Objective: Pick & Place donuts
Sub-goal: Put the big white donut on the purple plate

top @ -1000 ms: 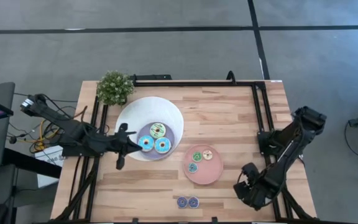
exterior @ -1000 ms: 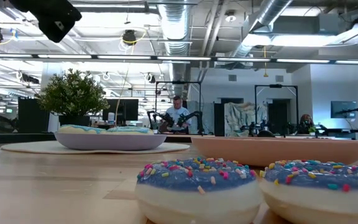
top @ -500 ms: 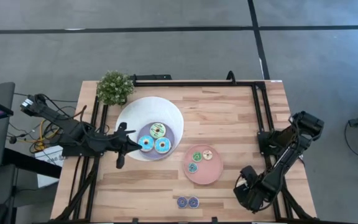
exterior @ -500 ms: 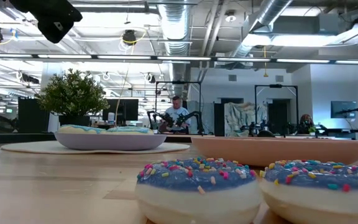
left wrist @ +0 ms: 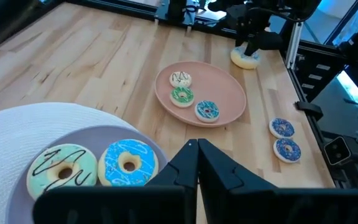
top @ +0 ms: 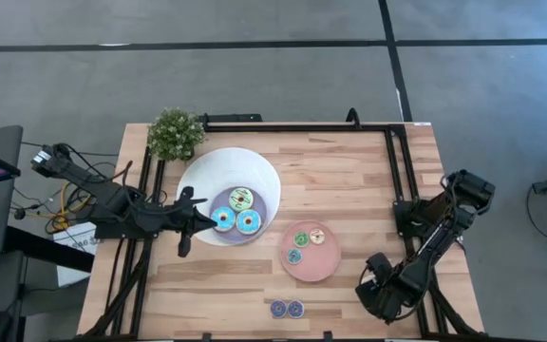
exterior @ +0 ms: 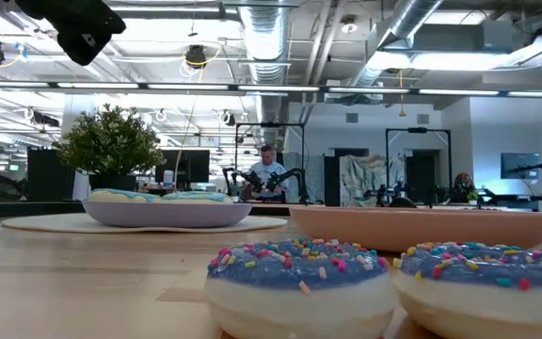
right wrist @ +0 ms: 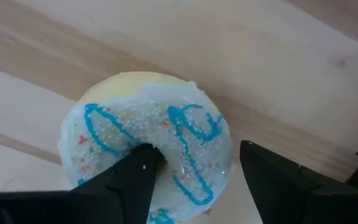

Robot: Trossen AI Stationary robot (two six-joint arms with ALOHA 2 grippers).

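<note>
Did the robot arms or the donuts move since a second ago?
Only a little. The right gripper sank slightly toward the table top. It is open around the white donut with blue squiggles, one finger in the hole. Nothing was grabbed or dropped. The left gripper, at the purple bowl, and the pink plate stayed put.

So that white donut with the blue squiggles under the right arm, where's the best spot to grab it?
Probably across one side of the ring, from straight above. The white donut lies flat on the table, icing up, so its hole and outer edge are both open. The right gripper hangs over it that way, one finger at the hole, the other outside the rim.
</note>
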